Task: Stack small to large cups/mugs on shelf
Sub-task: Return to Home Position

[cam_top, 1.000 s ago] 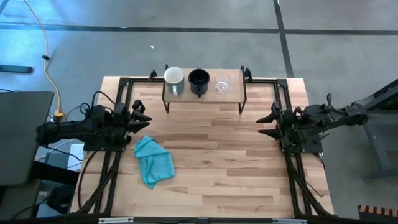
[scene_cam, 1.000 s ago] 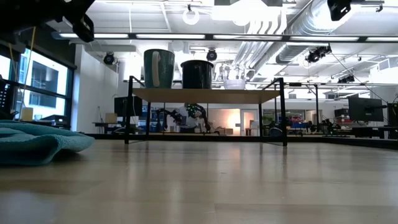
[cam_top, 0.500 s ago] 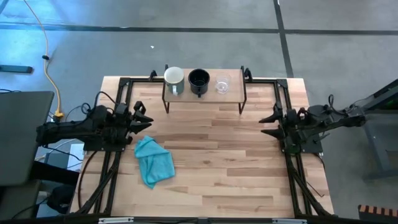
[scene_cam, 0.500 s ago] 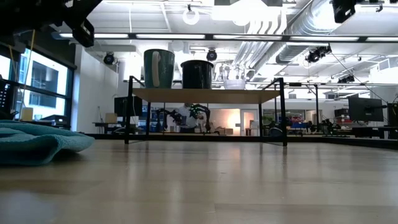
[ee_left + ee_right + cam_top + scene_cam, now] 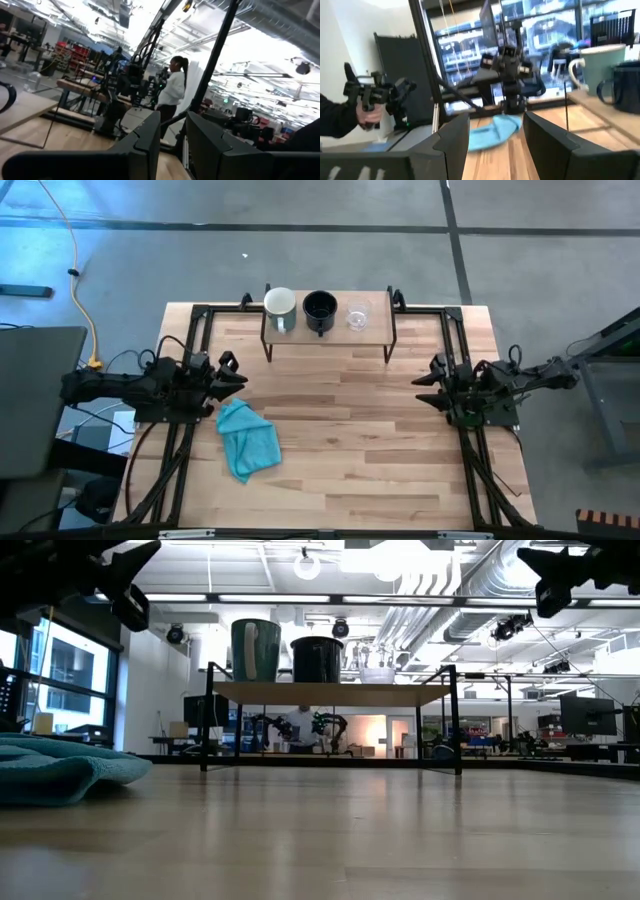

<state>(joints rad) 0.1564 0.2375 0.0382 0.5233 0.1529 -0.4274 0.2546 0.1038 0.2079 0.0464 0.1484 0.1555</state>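
Surface (image 5: 340,440): shelf (image 5: 330,330) at far edge bears green mug (image 5: 279,303), black mug (image 5: 320,306), glass cup (image 5: 358,315). Teal cloth (image 5: 247,438) near left tool (image 5: 233,372); it and right tool (image 5: 428,383) spread. Person (image 5: 172,90) in room beyond.

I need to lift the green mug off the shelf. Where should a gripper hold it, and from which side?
Likely the rim, from above. The green mug stands upright on the shelf, at its left end, mouth up; the black mug stands close on its right. One finger inside, one outside, at the rim's free left side. The left gripper is nearer.
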